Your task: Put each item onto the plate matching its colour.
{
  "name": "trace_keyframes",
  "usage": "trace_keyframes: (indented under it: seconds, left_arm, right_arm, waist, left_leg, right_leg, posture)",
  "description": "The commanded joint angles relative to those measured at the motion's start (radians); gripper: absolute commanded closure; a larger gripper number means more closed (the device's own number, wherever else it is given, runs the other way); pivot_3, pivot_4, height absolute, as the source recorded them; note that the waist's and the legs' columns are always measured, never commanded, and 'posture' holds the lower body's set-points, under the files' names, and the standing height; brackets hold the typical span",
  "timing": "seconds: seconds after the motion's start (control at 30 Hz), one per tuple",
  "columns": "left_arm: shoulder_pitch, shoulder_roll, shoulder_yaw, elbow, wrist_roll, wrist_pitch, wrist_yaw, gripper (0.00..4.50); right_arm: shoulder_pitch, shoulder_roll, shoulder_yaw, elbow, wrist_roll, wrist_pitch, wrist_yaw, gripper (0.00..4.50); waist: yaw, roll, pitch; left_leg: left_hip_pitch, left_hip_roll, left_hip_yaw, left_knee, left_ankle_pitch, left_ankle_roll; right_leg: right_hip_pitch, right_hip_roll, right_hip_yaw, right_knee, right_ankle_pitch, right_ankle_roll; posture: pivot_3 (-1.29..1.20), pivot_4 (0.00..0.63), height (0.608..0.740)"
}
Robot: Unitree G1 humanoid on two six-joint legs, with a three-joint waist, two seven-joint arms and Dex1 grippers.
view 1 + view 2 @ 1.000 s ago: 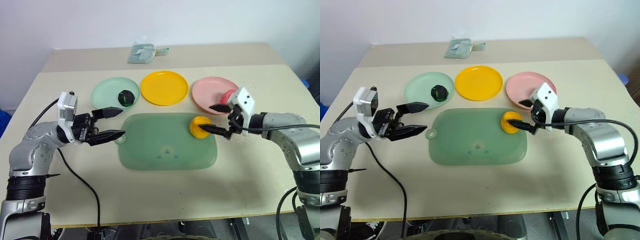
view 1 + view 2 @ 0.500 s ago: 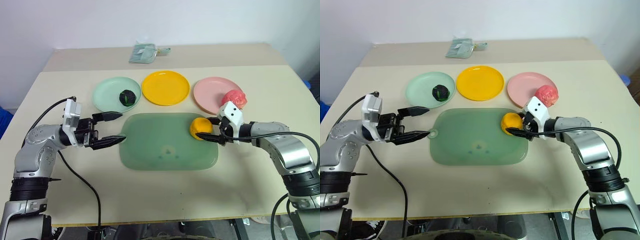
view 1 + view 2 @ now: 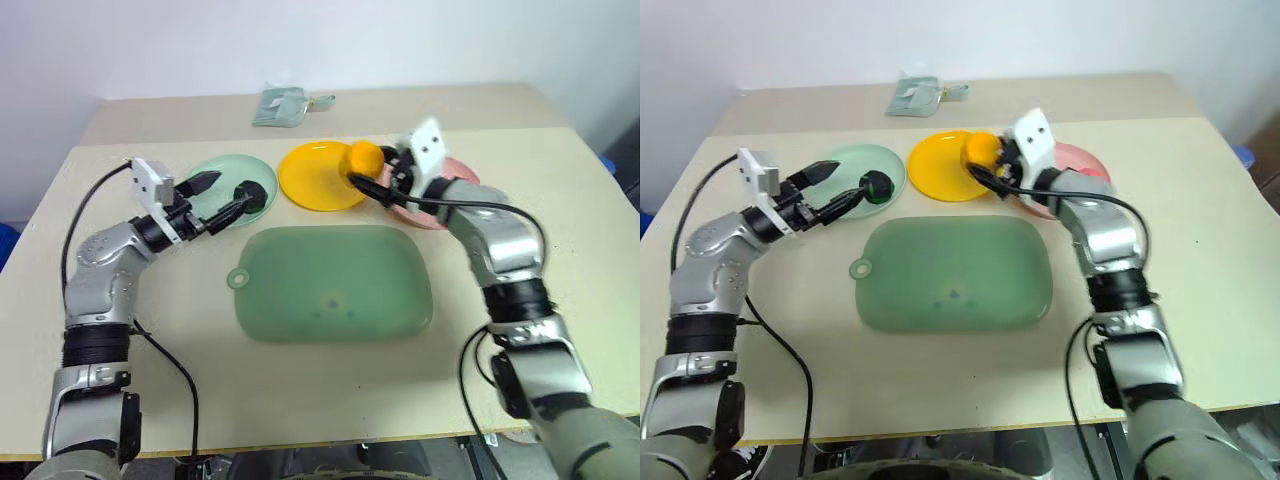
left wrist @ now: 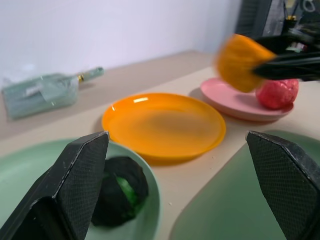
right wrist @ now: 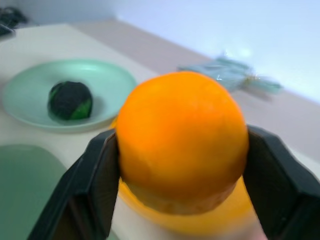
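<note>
— Changes since a second ago?
— Orange fruit (image 3: 363, 157) has left the green board (image 3: 333, 284); the right hand (image 3: 372, 172) has carried it up and across, over the near-right rim of the yellow plate (image 3: 315, 180). The left hand (image 3: 228, 196) has advanced to the mint plate (image 3: 225, 183).

— Grips?
— Right fingers (image 5: 95, 190) are clamped on both sides of the fruit, which hangs above the plate. Left fingers stand wide apart, holding nothing, flanking the dark green vegetable (image 3: 247, 192) lying on the mint plate.

— Room?
— The apple (image 4: 276, 93) lies on the pink plate (image 4: 235, 102), just behind the right hand. Yellow plate's centre is bare; the board is bare too. A small dustpan and brush set lies well back on the table (image 3: 560, 250).
</note>
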Motion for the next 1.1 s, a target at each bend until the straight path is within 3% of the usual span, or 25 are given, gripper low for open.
trace_keyframes:
  seconds: [0.03,0.1,0.17,0.23,0.4,0.53,0.67,0.77,0.9,1.1]
  left_arm:
    - [0.010,0.001,0.001,-0.082,0.005,-0.005,0.029,0.00]
    - [0.028,0.001,0.000,-0.111,0.000,0.000,0.036,0.00]
    - [0.047,0.008,0.002,-0.135,-0.002,0.000,0.036,0.00]
    - [0.067,0.018,0.007,-0.146,0.002,-0.005,0.036,0.00]
    - [0.103,0.038,0.029,-0.128,-0.013,-0.046,-0.006,0.00]
    - [0.133,0.059,0.054,-0.159,-0.113,-0.013,-0.134,0.00]
    - [0.174,0.130,0.069,-0.164,-0.184,0.036,-0.276,0.00]
    - [0.179,0.172,0.071,-0.120,-0.153,0.001,-0.322,0.00]
    - [0.180,0.184,0.071,-0.113,-0.163,0.007,-0.361,0.00]
    - [0.150,0.193,0.053,-0.087,-0.136,0.000,-0.394,0.00]
  right_arm:
    - [-0.125,0.057,0.005,0.218,-0.076,-0.161,-0.081,1.68]
    - [-0.172,0.084,0.000,0.331,-0.091,-0.216,-0.095,1.68]
    - [-0.199,0.099,-0.005,0.408,-0.101,-0.255,-0.097,0.61]
    - [-0.213,0.102,-0.009,0.446,-0.112,-0.294,-0.103,0.09]
    - [-0.213,0.098,-0.081,0.403,-0.049,-0.327,-0.088,0.09]
    - [-0.086,0.059,-0.131,0.105,0.117,-0.157,0.089,0.09]
    - [0.143,-0.068,-0.111,-0.306,0.243,-0.015,0.263,0.09]
    - [0.282,-0.176,-0.128,-0.488,0.293,0.058,0.325,0.09]
    - [0.476,-0.308,-0.186,-0.659,0.384,0.156,0.386,0.09]
    - [0.637,-0.419,-0.244,-0.766,0.371,0.191,0.356,0.09]
  waist:
    - [0.003,0.000,0.000]
    - [0.007,0.000,0.000]
    - [0.007,0.000,0.000]
    - [0.004,0.000,0.000]
    - [-0.002,0.000,0.000]
    - [-0.002,0.000,0.000]
    - [0.008,0.000,0.000]
    - [0.007,0.001,0.000]
    - [0.008,0.001,0.000]
    - [0.006,0.001,0.000]
  left_leg:
    - [0.000,0.000,0.000,0.000,0.000,0.000]
    - [0.000,-0.001,0.000,0.001,0.000,0.000]
    - [0.000,-0.001,0.000,0.001,0.000,0.000]
    - [0.000,-0.001,0.000,0.000,0.000,0.000]
    - [0.000,0.000,0.000,0.000,0.000,-0.001]
    - [0.000,0.000,0.000,-0.001,0.000,-0.001]
    - [0.000,0.000,-0.001,-0.001,0.000,0.000]
    - [0.000,0.000,-0.001,0.000,-0.004,0.006]
    - [0.001,0.000,-0.001,0.000,-0.004,0.006]
    - [0.001,0.001,-0.001,0.000,-0.004,0.006]
  right_leg:
    - [0.000,0.000,0.000,0.000,0.000,0.000]
    - [0.001,0.000,0.000,0.000,0.000,0.000]
    - [0.001,0.000,0.000,0.000,0.000,0.000]
    - [0.001,0.000,0.000,0.000,0.000,0.000]
    - [0.000,0.000,0.000,0.001,0.000,0.000]
    - [0.000,0.001,0.000,0.001,0.000,0.000]
    - [0.000,0.000,0.000,0.000,0.000,0.000]
    - [0.001,0.000,0.000,-0.001,0.000,0.000]
    - [0.002,0.000,0.000,0.000,0.000,0.000]
    - [0.002,0.000,0.000,0.000,0.000,0.000]
  posture:
    - [0.00,0.150,0.740]
    - [0.00,0.150,0.740]
    - [0.00,0.150,0.740]
    - [0.00,0.150,0.740]
    - [0.00,0.150,0.740]
    - [0.00,0.150,0.740]
    - [0.00,0.150,0.740]
    - [0.00,0.150,0.740]
    - [0.00,0.150,0.740]
    - [0.00,0.150,0.740]
